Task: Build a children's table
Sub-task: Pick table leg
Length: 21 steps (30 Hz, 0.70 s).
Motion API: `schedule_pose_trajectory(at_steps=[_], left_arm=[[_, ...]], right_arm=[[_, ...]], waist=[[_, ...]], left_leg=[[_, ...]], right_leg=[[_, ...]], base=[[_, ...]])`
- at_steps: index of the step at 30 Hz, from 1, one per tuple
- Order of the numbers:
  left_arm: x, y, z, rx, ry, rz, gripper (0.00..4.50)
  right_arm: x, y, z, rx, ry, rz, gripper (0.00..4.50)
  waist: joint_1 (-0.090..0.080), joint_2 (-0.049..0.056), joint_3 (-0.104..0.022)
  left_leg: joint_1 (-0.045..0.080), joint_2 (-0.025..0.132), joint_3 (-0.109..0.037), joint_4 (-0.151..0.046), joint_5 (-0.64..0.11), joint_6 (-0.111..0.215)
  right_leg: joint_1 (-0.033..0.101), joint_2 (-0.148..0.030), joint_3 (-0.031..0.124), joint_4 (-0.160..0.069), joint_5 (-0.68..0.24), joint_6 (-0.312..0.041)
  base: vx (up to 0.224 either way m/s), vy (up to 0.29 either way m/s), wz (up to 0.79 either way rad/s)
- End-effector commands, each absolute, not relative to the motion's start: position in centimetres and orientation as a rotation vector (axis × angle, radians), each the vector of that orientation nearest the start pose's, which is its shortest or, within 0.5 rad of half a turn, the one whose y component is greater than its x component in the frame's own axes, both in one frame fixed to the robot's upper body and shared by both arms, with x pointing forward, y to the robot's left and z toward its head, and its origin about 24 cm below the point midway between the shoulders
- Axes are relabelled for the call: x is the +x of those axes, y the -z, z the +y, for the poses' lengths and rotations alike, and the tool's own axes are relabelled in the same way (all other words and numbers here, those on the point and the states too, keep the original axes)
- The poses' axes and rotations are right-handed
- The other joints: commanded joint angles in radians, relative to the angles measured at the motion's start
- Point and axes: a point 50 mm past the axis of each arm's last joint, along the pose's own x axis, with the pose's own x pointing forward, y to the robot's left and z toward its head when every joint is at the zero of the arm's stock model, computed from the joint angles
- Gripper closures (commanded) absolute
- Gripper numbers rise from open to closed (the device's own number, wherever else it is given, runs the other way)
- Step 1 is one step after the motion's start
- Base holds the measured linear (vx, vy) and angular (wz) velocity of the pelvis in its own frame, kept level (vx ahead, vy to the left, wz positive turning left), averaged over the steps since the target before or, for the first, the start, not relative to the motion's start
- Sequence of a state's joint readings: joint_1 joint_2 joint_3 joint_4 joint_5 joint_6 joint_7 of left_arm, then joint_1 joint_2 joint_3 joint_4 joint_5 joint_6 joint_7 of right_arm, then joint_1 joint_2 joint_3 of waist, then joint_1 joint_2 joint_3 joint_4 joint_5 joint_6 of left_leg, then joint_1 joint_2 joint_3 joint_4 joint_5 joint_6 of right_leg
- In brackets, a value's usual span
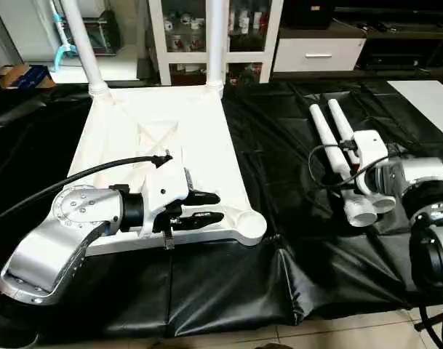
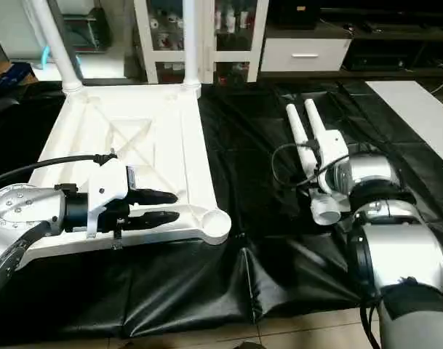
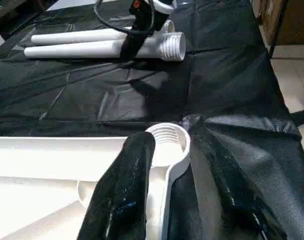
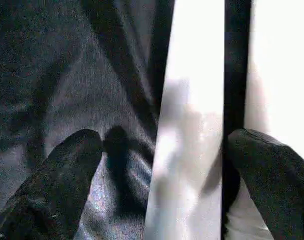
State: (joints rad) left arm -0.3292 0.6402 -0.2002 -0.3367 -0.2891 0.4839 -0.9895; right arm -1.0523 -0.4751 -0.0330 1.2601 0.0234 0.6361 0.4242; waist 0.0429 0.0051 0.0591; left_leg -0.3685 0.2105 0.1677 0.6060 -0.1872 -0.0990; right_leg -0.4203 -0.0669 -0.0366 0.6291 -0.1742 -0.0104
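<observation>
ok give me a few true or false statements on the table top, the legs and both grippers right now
1. Two legs already stand upright in the far corner sockets of the table top. True.
2. Two loose legs lie on the black sheet. True.
3. The near corner socket has a leg in it. False: it is empty.
4. The right gripper is shut tight. False: its fingers stand wide apart over a loose leg.
5. The left gripper is at the near edge of the top, pointing toward the empty socket. True.
</observation>
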Motion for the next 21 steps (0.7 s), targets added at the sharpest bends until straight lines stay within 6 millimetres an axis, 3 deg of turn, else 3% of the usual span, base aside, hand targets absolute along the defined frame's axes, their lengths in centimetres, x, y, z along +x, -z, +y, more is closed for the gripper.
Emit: schedule_pose_trajectory(at_steps=[1, 9, 21], left_arm=[[25.5, -14.7, 13.8, 0.446, 1.25, 0.133, 3.04], [25.5, -14.9, 13.9, 0.452, 1.258, 0.138, 3.04], [25.5, -15.0, 13.9, 0.457, 1.254, 0.138, 3.04]], right_arm=[[37.1, -8.5, -25.3, -0.012, -0.074, 0.851, 0.19], [36.3, -7.2, -25.0, 0.141, -0.073, 0.898, 0.78], [35.9, -6.3, -24.9, 0.146, -0.072, 0.923, 1.69]], waist=[[0.003, 0.001, -0.06], [0.008, 0.001, -0.06], [0.015, -0.001, -0.06]], left_leg=[[0.003, 0.0, 0.014, -0.061, -0.231, -0.016], [0.004, 0.001, 0.014, -0.061, -0.238, -0.015], [0.004, 0.002, 0.014, -0.063, -0.239, -0.022]], right_leg=[[0.05, -0.036, 0.023, -0.069, -0.226, -0.232], [0.049, -0.037, 0.022, -0.069, -0.232, -0.236], [0.047, -0.039, 0.023, -0.07, -0.249, -0.228]], base=[[0.0, 0.0, 0.0], [0.0, 0.0, 0.0], [0.0, 0.0, 0.0]])
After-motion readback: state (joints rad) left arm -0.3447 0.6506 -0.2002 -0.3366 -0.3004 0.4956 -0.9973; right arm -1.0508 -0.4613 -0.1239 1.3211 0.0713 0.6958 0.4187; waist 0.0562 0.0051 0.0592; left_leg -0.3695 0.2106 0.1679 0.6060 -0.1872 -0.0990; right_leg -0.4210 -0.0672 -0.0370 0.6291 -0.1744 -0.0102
